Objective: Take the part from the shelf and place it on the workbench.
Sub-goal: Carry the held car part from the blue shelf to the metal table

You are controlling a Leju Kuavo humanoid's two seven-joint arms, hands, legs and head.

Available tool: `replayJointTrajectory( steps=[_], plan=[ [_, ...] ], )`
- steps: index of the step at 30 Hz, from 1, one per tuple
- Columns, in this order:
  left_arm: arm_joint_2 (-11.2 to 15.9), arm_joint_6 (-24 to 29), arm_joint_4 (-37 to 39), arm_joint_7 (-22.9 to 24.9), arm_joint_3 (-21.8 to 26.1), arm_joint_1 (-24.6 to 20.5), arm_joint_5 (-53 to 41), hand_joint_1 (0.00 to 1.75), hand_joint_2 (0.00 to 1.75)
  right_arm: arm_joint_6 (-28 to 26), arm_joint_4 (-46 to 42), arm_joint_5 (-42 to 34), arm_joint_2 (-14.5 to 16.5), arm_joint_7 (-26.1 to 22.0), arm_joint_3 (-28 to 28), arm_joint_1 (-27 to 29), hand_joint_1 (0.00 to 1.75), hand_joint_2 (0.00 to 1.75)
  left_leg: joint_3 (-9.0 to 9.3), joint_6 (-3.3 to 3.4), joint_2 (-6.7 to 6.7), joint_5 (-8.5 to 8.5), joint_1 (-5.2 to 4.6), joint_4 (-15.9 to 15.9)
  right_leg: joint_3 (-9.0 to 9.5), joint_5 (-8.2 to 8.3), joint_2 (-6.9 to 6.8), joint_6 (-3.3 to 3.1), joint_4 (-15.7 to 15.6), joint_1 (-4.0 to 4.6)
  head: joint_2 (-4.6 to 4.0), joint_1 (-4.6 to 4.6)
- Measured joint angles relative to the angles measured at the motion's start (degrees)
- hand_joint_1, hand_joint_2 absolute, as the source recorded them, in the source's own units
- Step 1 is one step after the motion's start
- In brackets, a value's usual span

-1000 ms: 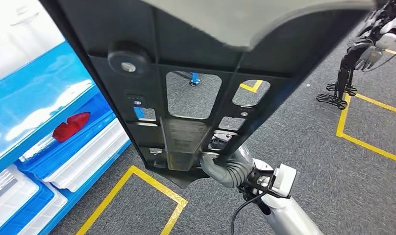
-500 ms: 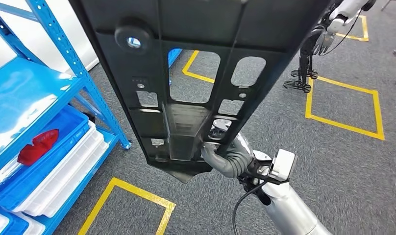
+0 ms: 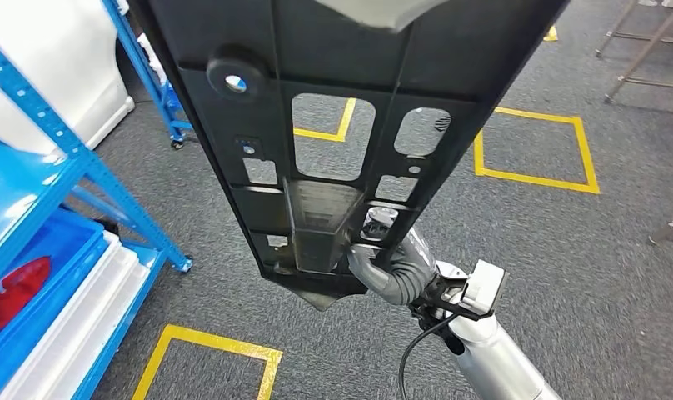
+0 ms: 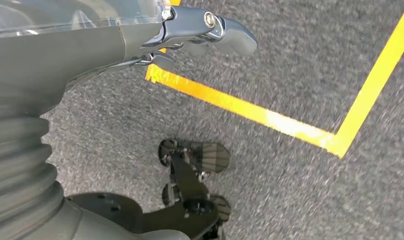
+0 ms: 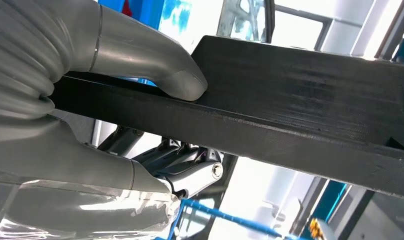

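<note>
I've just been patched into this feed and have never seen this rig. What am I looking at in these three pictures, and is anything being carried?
This is a two-legged humanoid robot with two silver arms, each ending in a many-fingered hand.

The head view looks forward and down from high on its body. The big black panel with cut-out windows is the part being carried. The right hand grips its lower edge. Behind it lie grey carpet with yellow floor tape and, at the left, a blue shelf with blue and white bins and something red in one.

The right wrist view sits close behind that hand: the grey thumb presses on one face of the panel and darker fingers lie under it.

The left wrist view looks down at the carpet; the left hand holds nothing, fingers curled.

No workbench is in sight.
</note>
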Motion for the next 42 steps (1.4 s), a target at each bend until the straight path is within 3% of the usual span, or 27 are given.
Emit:
replayJointTrajectory(
  steps=[2, 4, 6, 7, 8, 9, 11, 13, 15, 17, 19, 21, 22, 23, 25, 27, 28, 31, 33, 35, 37, 38, 39, 40, 42],
  plan=[
    [-0.09, 0.02, 0.0, -0.43, 0.0, 0.01, 0.02, 0.0, 1.75, 0.09, 0.01, -0.03, -0.15, -0.46, -0.25, 0.26, 1.75, 1.75, -0.86, -0.55, -2.45, -1.95, 0.28, 2.51, 0.16, 0.3, 1.43, -0.61, -0.39, -0.36, 0.0, -0.14],
    [-0.14, -0.05, 0.01, -0.92, 0.0, 0.24, 0.04, 0.0, 1.75, 0.25, 0.1, -0.36, -0.27, -0.82, -0.45, 0.31, 1.75, 1.75, -4.05, -0.8, -5.53, -5.67, 0.48, 9.53, 0.22, 0.41, 2.87, -0.99, -0.46, -0.48, 0.0, -0.42],
    [-0.12, -0.29, 0.01, -1.19, 0.0, 0.56, 0.01, 0.0, 1.75, 0.46, 0.2, -0.89, -0.57, -1.14, -0.67, 0.66, 1.75, 1.75, -7.5, -0.86, -6.21, -7.8, 0.51, 16.29, 0.23, 0.44, 4.53, -1.09, -0.4, -0.39, 0.0, -0.55],
    [-0.09, -0.42, 0.01, -1.24, 0.0, 0.66, 0.0, 0.0, 1.75, 0.56, 0.22, -1.13, -0.8, -1.29, -0.83, 0.94, 1.75, 1.75, -8.09, -0.81, -6.27, -7.24, 0.51, 16.98, 0.25, 0.44, 5.38, -1.09, -0.34, -0.36, 0.0, -0.56],
    [-0.06, -0.52, 0.0, -1.25, 0.0, 0.7, -0.01, 0.0, 1.75, 0.7, 0.17, -1.28, -1.02, -1.41, -0.95, 1.19, 1.75, 1.75, -7.55, -0.69, -6.43, -5.53, 0.52, 15.2, 0.29, 0.42, 6.24, -1.06, -0.25, -0.35, 0.0, -0.56],
    [-0.01, -0.57, 0.0, -1.24, 0.0, 0.7, -0.01, 0.0, 1.75, 0.85, 0.09, -1.44, -1.19, -1.46, -1.03, 1.34, 1.75, 1.75, -6.04, -0.53, -6.9, -3.11, 0.55, 11.41, 0.32, 0.38, 7.07, -0.99, -0.1, -0.37, 0.0, -0.56],
    [0.1, -0.58, 0.0, -1.17, 0.0, 0.68, 0.0, 0.0, 1.75, 1.05, -0.17, -1.76, -1.3, -1.29, -1.09, 1.42, 1.75, 1.75, -2.75, -0.16, -9.2, 0.23, 0.7, 3.71, 0.18, 0.29, 8.57, -0.69, 0.28, -0.44, -0.01, -0.5],
    [0.15, -0.52, 0.0, -1.04, 0.0, 0.63, 0.03, 0.0, 1.75, 1.07, -0.43, -2.02, -1.31, -0.91, -1.09, 1.42, 1.75, 1.75, -1.51, 0.15, -10.65, 0.73, 0.62, 0.85, -0.21, 0.39, 9.76, -0.04, 0.47, -0.68, 0.0, -0.46],
    [0.17, -0.48, 0.0, -0.98, 0.01, 0.46, 0.07, 0.0, 1.75, 1.02, -0.66, -2.08, -1.39, -0.56, -1.12, 1.52, 1.75, 1.75, -1.31, 0.67, -9.86, 0.99, 0.54, 0.45, -0.47, 0.61, 10.6, 0.75, 0.39, -0.89, 0.0, -0.45],
    [0.21, -0.33, 0.0, -0.98, 0.03, 0.23, 0.1, 0.0, 1.75, 1.01, -0.95, -2.1, -1.52, -0.35, -1.19, 1.5, 1.75, 1.75, -0.99, 1.45, -8.62, 1.43, 0.64, -0.23, -1.15, -0.36, 8.52, 1.28, 1.73, -0.69, 0.0, -0.31],
    [0.25, -0.04, 0.0, -0.92, 0.1, 0.24, 0.19, 0.0, 1.75, 0.97, -1.25, -2.11, -1.57, -0.01, -1.25, 1.35, 1.75, 1.75, -0.84, 1.97, -7.22, 1.63, 0.52, -0.64, -3.84, -3.61, 5.01, 1.67, 7.35, -0.62, 0.0, -0.1],
    [0.32, 0.09, 0.0, -0.64, 0.38, 0.39, 0.27, 0.0, 1.75, 0.81, -1.49, -2.11, -1.59, 0.54, -1.26, 1.42, 1.75, 1.75, -0.91, 2.14, -5.74, 1.58, 0.33, -0.64, -7.59, -6.95, 3.75, 2.07, 15.11, -0.98, 0.0, 0.02],
    [0.38, 0.01, 0.0, -0.43, 0.57, 0.45, 0.32, 0.0, 1.75, 0.68, -1.62, -2.1, -1.61, 0.83, -1.3, 1.54, 1.75, 1.75, -0.93, 2.12, -4.96, 1.53, 0.29, -0.63, -8.51, -7.36, 3.61, 2.25, 17.11, -1.18, 0.0, 0.02],
    [0.45, -0.15, 0.0, -0.18, 0.73, 0.48, 0.36, 0.0, 1.75, 0.56, -1.74, -2.1, -1.65, 1.04, -1.36, 1.63, 1.75, 1.75, -0.93, 2.05, -4.23, 1.48, 0.27, -0.61, -8.28, -6.71, 3.45, 2.39, 16.84, -1.34, 0.0, 0.03],
    [0.7, -0.46, 0.0, 0.16, 0.96, 0.49, 0.65, 0.0, 1.75, 0.39, -2.02, -2.1, -1.74, 1.29, -1.59, 1.71, 1.75, 1.75, -0.81, 1.75, -2.96, 1.25, 0.26, -0.49, -4.36, -3.22, 2.09, 2.45, 9.82, -1.5, 0.0, 0.03],
    [1.34, -0.16, -0.01, 0.28, 1.52, 0.49, 1.51, 0.0, 1.75, 0.32, -2.31, -2.05, -1.86, 1.29, -1.95, 1.8, 1.75, 1.75, -0.65, 1.2, -1.98, 0.86, 0.07, -0.24, -0.4, -1.06, -0.15, 1.96, 2.53, -1.11, 0.0, -0.01],
    [1.76, 0.22, -0.01, 0.31, 2.03, 0.55, 2.17, 0.0, 1.75, 0.3, -2.44, -1.99, -1.94, 1.17, -2.18, 1.94, 1.75, 1.75, -0.55, 0.84, -1.52, 0.66, -0.01, -0.14, 0.53, -0.79, -0.76, 1.59, 0.74, -0.84, 0.0, -0.02],
    [3.06, 1.61, -0.08, 0.44, 3.7, 0.84, 3.9, 0.0, 1.75, 0.27, -2.64, -1.73, -2.18, 0.45, -2.77, 2.77, 1.75, 1.75, -0.19, -0.27, -0.56, 0.04, 0.22, 0.1, 0.57, -0.84, 0.84, 0.53, 0.21, -0.5, 0.0, -0.08],
    [4.09, 2.17, -0.15, 0.53, 4.81, 0.96, 4.6, 0.0, 1.75, 0.27, -2.8, -1.48, -2.37, -0.13, -3.08, 3.43, 1.75, 1.75, -1.09, -0.79, -2.55, -1.89, 0.56, 2.61, 0.76, -0.65, 2.07, -0.12, -0.11, -0.71, 0.0, -0.11],
    [4.81, 2.29, -0.17, 0.6, 5.71, 1.24, 4.86, 0.0, 1.75, 0.27, -2.88, -1.28, -2.45, -0.51, -3.23, 3.92, 1.75, 1.75, -4.25, -1.02, -5.27, -5.53, 0.71, 9.44, 0.85, -0.59, 3.23, -0.58, -0.19, -0.74, 0.0, -0.14],
    [5.31, 2.39, -0.17, 0.72, 6.32, 1.62, 4.96, 0.0, 1.75, 0.27, -2.87, -1.17, -2.47, -0.66, -3.24, 4.41, 1.75, 1.75, -7.77, -1.1, -6.14, -7.72, 0.71, 16.33, 0.88, -0.6, 4.71, -0.77, -0.11, -0.62, 0.0, -0.15],
    [5.49, 2.51, -0.17, 0.78, 6.57, 1.73, 5.0, 0.0, 1.75, 0.29, -2.87, -1.12, -2.48, -0.69, -3.25, 4.67, 1.75, 1.75, -8.49, -1.08, -6.29, -7.22, 0.72, 17.28, 0.92, -0.62, 5.55, -0.79, -0.04, -0.58, 0.0, -0.16],
    [5.58, 2.63, -0.18, 0.85, 6.83, 1.78, 5.1, 0.0, 1.75, 0.32, -2.87, -1.1, -2.49, -0.7, -3.29, 4.88, 1.75, 1.75, -8.03, -1.02, -6.46, -5.53, 0.75, 15.68, 0.99, -0.67, 6.39, -0.75, 0.07, -0.59, 0.0, -0.16],
    [5.72, 2.75, -0.19, 0.88, 7.11, 1.77, 5.25, 0.0, 1.75, 0.38, -2.87, -1.08, -2.5, -0.73, -3.37, 5.03, 1.75, 1.75, -6.64, -0.95, -7.08, -3.1, 0.84, 12.09, 1.06, -0.76, 7.21, -0.65, 0.23, -0.63, 0.0, -0.17],
    [6.02, 2.73, -0.24, 0.86, 7.88, 1.75, 5.88, 0.0, 1.75, 0.67, -2.87, -1.12, -2.52, -0.94, -3.67, 5.19, 1.75, 1.75, -3.45, -0.79, -9.9, 0.27, 1.15, 4.5, 0.88, -0.98, 8.71, -0.25, 0.7, -0.68, 0.0, -0.14]
  ],
)
